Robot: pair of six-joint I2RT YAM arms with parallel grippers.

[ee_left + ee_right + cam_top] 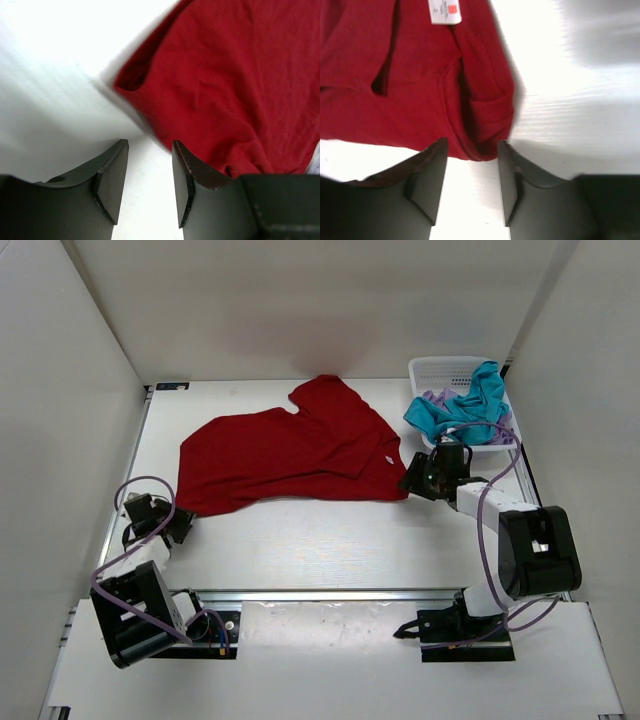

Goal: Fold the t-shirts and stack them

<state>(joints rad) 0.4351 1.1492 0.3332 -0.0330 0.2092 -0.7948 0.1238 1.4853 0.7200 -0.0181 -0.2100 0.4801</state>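
A white plastic mesh basket (448,368) sits at the far right corner of the flat white table (330,540). Two shirts are bunched up in it. The teal-blue cloth t-shirt (468,405) lies on top and spills over the near rim of the basket. The pale lavender cloth t-shirt (436,398) peeks out beside it, mostly hidden. The deep red cloth t-shirt (290,450) is out of the basket. It lies spread across the middle of the table, a bit wrinkled, with one sleeve pointing to the far wall. A small white tag (445,11) with an orange square shows near its neck. The left gripper (150,185) is low by the near left corner of the red shirt. Its two dark fingers are partly apart, and only bare table shows between them, so it holds nothing. The right gripper (472,180) is at the right edge of the red shirt, just in front of the basket. Its fingers are partly apart too, with the folded red edge right at their tips but not pinched. Looping purple cables (488,515) run along both arms.
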